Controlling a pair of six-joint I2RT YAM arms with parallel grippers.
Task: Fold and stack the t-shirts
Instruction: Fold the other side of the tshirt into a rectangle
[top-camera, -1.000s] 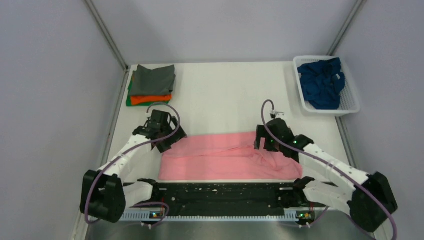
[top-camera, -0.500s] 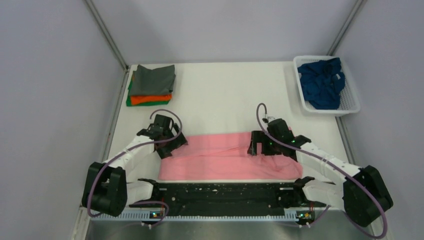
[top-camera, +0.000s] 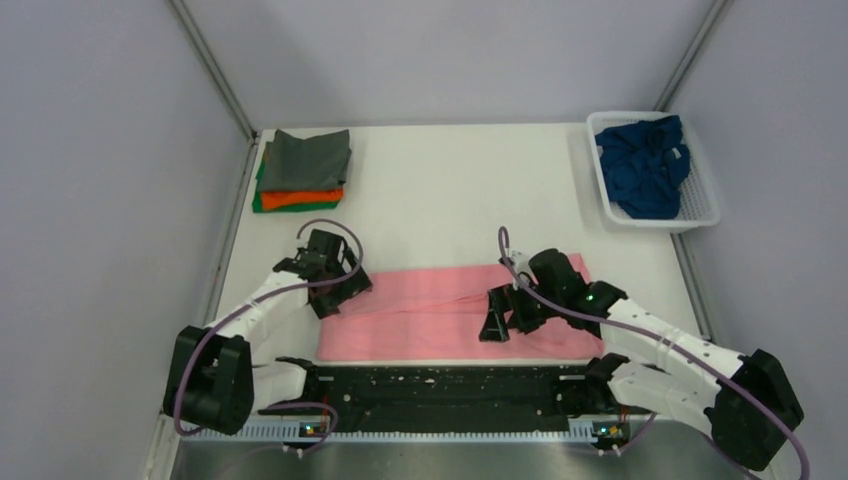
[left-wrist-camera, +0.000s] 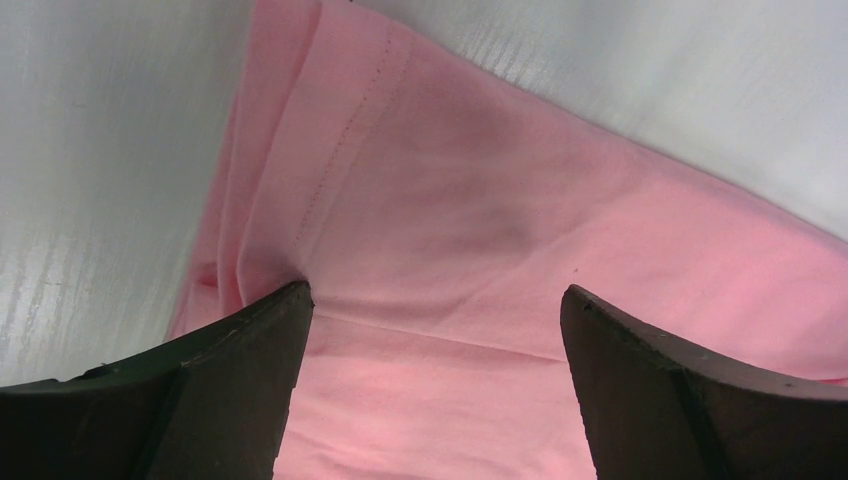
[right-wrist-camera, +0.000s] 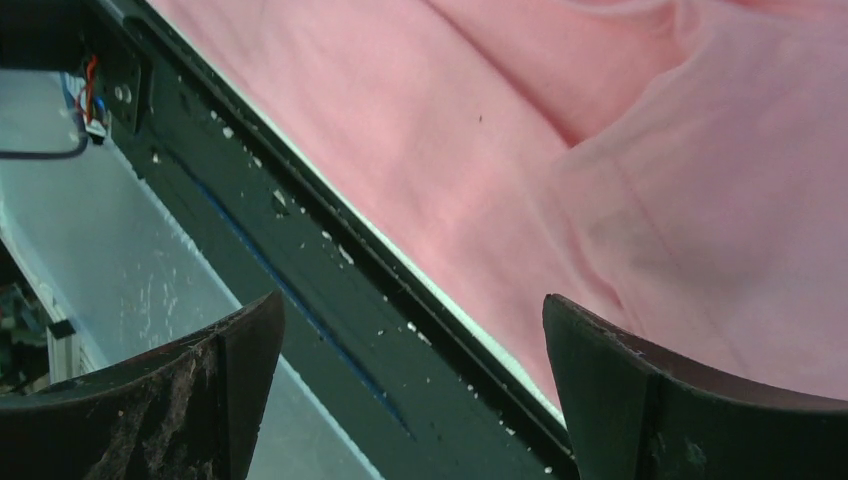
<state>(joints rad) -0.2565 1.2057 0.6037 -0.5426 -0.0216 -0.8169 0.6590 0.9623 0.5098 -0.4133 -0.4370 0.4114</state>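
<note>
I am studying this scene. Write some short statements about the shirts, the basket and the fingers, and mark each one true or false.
1. The pink shirt lies spread on the table. True.
2. The basket is empty. False: a navy shirt lies crumpled in it.
3. The left fingers and the right fingers are open and hold nothing. True.
4. The green shirt tops the folded stack. False: the grey shirt is on top, the orange shirt is under it, and the green one is at the bottom.
5. The right fingers are above the basket. False: they are over the pink shirt, by its near edge.
</note>
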